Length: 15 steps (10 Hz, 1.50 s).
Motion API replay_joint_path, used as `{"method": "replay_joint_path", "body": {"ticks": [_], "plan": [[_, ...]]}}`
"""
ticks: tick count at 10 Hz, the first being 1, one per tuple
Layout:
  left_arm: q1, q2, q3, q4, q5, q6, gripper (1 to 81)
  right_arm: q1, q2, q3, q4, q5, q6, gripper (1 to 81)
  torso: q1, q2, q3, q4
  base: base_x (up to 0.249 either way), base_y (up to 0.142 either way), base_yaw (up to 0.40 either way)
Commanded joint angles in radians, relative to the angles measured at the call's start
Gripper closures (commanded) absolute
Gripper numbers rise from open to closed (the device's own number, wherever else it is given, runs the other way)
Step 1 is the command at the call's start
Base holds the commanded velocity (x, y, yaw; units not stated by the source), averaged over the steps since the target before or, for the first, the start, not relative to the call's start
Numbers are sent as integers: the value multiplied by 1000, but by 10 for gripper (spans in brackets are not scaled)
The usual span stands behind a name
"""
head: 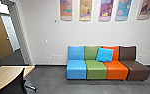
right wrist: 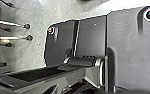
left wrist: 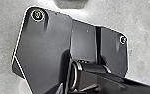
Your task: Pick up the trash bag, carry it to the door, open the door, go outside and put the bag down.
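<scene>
Closest to me is the robot's own dark base plate [left wrist: 47,45]; I cannot tell how either gripper stands, or whether one has hold of anything, and I cannot tell where the trash bag is. Beside the base, thin pale legs with dark ends [right wrist: 8,23] reach over the floor. I judge this a driving stretch: I'd creep, keep both arms tucked in, and allow the base extra room round the table [head: 6,75] and the jutting foot of the black chair [head: 16,81] before steering toward the doorway frame [head: 19,32]. Farther off, the blue, green, orange and brown seats [head: 97,70], with a bright blue cushion [head: 104,55], stand by the wall [head: 48,30]. Past the opening is a wooden door [head: 0,35]. I can read no brand or label, not even on the colourful wall panels [head: 106,10]
</scene>
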Motion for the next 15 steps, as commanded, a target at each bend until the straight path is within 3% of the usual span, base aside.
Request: {"method": "replay_joint_path", "body": {"ticks": [1,10,12,15], "plan": [[-52,-4,9,-5,58,-5,10,47,-4,15,0,-53,-2,10,0,0,0,0,114,0,0],[-49,-4,9,-3,59,-5,10,41,-7,23,-3,-59,-2,10,1,0,0,0,44,0,0],[-49,-13,17,-3,61,-5,10,38,-42,87,-6,-63,-8,10,0,0,0,0,0,0,0],[-52,-130,154,-5,59,-5,10,38,-118,198,5,-64,-2,10,0,0,0,0,0,0,0]]}}
